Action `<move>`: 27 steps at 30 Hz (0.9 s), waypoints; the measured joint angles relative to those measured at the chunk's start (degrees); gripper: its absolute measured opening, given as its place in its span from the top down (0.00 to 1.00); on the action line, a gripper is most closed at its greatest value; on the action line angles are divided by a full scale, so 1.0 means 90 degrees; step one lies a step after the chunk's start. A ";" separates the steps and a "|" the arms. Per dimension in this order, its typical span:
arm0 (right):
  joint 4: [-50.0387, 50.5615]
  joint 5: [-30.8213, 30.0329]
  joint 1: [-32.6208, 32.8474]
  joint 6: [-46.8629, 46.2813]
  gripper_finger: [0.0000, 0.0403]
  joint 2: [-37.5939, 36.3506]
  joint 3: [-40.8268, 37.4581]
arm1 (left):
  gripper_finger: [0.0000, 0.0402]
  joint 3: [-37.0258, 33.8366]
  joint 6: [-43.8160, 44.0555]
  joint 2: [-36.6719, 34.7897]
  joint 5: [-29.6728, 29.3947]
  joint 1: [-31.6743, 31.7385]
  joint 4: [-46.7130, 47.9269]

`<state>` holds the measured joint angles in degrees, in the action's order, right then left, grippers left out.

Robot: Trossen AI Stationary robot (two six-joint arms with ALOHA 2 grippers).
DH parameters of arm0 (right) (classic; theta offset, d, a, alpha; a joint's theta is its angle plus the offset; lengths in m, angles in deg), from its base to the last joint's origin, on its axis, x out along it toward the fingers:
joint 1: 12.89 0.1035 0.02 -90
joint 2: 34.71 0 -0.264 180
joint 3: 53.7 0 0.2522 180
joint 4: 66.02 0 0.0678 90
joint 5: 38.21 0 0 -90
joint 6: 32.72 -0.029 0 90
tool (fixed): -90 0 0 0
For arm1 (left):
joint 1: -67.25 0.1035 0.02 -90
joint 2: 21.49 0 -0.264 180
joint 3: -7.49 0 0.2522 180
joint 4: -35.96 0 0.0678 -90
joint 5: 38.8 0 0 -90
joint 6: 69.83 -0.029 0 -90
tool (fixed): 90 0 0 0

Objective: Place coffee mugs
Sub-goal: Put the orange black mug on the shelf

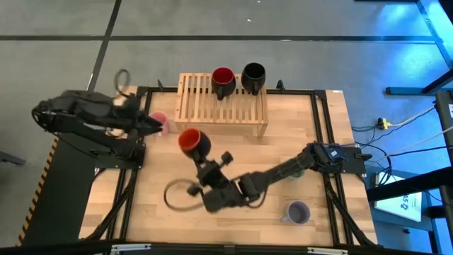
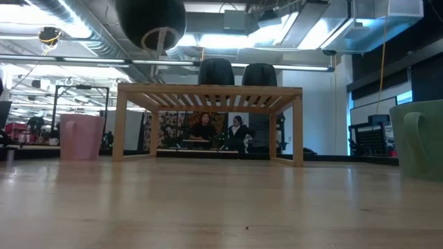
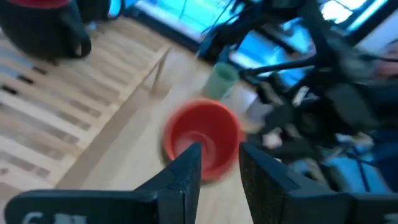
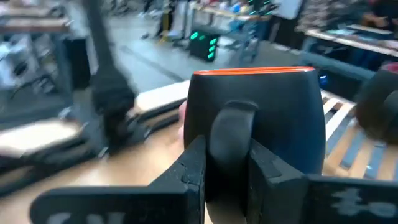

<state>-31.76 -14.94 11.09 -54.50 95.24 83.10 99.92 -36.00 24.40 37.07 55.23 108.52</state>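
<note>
The wooden rack (image 1: 222, 108) stands at the back of the surface (image 1: 318, 177) with the dark red mug (image 1: 223, 81) and the black mug (image 1: 253, 76) on top, the pink mug (image 1: 158, 122) just left of it, and the green mug (image 2: 417, 138) and lavender mug (image 1: 298, 212) well to the front right of it. The right gripper (image 4: 227, 163) is closed on the handle of the orange mug (image 1: 192, 142), held up in the air just in front of the rack. The left gripper (image 3: 219, 163) is moving, empty, to the rack's left, its fingers a little apart, and the orange mug could swing on that thin handle and bump the rack or the mugs on it.

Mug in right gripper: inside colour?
Orange inside, black outside; the mug in the right gripper shows best in the high view.
</note>
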 joint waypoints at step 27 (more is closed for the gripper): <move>-0.4020 0.0810 -0.2470 0.1994 0.89 0.0905 0.0015 | 0.75 -0.0015 -0.1076 -0.1105 0.0034 -0.0019 0.0039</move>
<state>-67.95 -7.65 -11.14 -36.55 103.39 83.24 99.79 -45.68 14.45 37.38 55.06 108.87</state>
